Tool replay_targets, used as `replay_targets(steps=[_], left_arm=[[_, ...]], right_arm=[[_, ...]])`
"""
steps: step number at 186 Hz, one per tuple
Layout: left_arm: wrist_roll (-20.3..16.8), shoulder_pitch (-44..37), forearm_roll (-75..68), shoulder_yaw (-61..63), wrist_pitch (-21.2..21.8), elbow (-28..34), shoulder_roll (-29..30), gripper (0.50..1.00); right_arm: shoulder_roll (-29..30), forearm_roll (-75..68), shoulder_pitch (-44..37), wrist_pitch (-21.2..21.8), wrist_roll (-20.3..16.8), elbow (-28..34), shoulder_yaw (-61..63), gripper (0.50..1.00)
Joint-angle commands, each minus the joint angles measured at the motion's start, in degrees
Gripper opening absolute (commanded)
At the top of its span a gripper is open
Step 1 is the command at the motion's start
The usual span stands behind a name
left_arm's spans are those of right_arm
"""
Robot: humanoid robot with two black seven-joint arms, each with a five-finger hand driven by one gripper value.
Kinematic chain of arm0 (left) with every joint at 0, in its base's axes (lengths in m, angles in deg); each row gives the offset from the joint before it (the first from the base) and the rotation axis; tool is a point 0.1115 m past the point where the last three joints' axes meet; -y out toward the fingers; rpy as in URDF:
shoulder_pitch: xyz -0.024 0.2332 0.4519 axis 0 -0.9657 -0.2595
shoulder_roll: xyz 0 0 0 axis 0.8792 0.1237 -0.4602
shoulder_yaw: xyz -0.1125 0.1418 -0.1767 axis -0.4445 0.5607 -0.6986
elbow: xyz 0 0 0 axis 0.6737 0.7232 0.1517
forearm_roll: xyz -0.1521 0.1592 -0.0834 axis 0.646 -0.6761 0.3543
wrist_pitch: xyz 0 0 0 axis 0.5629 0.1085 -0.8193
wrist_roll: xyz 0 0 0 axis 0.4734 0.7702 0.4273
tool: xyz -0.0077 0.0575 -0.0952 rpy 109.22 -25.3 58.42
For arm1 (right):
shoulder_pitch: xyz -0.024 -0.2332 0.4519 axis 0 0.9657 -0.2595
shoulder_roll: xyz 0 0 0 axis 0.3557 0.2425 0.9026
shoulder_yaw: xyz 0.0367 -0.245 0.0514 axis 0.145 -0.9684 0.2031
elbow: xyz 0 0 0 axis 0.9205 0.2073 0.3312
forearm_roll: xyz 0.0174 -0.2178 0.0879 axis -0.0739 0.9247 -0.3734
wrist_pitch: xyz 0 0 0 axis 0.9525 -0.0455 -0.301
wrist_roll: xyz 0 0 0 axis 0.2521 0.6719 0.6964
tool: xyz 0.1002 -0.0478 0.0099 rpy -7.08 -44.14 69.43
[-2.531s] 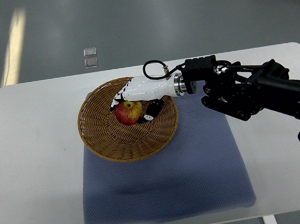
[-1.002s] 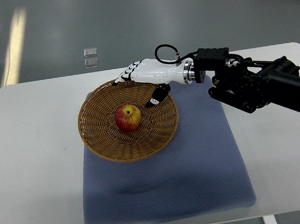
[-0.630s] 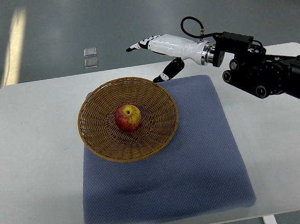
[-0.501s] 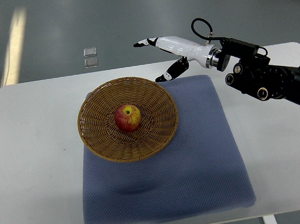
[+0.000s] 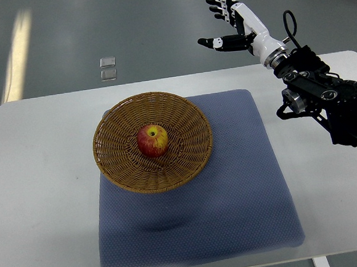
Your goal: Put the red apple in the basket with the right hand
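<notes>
A: Where is the right hand (image 5: 236,21) sitting at this moment?

B: It is hanging high at the far right, past the back edge of the white table (image 5: 40,181), on a black arm (image 5: 324,100) coming in from the right side. Its white fingers (image 5: 219,2) are spreading wide and the thumb is sticking out sideways; it is gripping nothing.

A: And the red apple (image 5: 152,140)?

B: It is lying well apart from the hand, down and to the hand's left, in the middle of the round wicker basket (image 5: 126,175). It is showing mostly red with a yellow patch near the stem, and it is resting on the basket's woven floor, clear of the rim.

A: What is the basket sitting on?

B: It is lying almost wholly on a blue-grey mat (image 5: 234,209), which is stretching below the hand toward the near edge of the table; its left edge is roughly in line with the mat's left edge.

A: Anything behind the table?

B: Two small pale squares (image 5: 108,68) are lying on the grey floor, far to the hand's left.
</notes>
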Motion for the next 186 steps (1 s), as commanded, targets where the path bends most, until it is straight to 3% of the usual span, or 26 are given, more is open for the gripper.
replay_targets(steps=[1,47,48,50,69,70,73,93,186], left_arm=[[0.0,0.0,0.0,0.0,0.0,0.0,0.0,1.0],[0.0,0.0,0.1,0.0,0.0,0.0,0.0,1.0],[0.0,0.0,0.0,0.0,0.0,0.0,0.0,1.0],[0.0,0.0,0.0,0.0,-0.1,0.0,0.0,1.0],[-0.1,0.0,0.0,0.0,0.0,0.0,0.0,1.0],[-0.1,0.0,0.0,0.0,0.0,0.0,0.0,1.0],[-0.1,0.0,0.0,0.0,0.0,0.0,0.0,1.0],[0.0,0.0,0.1,0.0,0.0,0.0,0.0,1.0],[0.0,0.0,0.1,0.0,0.0,0.0,0.0,1.0]], right_arm=[[0.6,-8.5,1.4,0.1,-3.0,-2.0,0.5,0.924],[0.8,-19.8,3.3,2.0,-6.1,-2.8,0.3,0.921],[0.8,-21.9,3.5,4.5,-6.8,-2.9,0.5,0.921],[0.9,-22.6,3.6,5.1,-6.9,-2.9,0.5,0.921],[1.1,-25.6,3.8,7.6,-7.2,-2.9,0.6,0.921],[1.4,-28.4,4.0,10.0,-7.2,-3.0,0.7,0.921],[1.4,-29.4,4.1,11.2,-7.2,-3.0,0.7,0.921],[1.7,-30.7,4.3,14.2,-7.2,-3.0,0.8,0.921],[3.2,-30.7,8.4,14.3,-7.0,-3.1,9.1,0.924]])
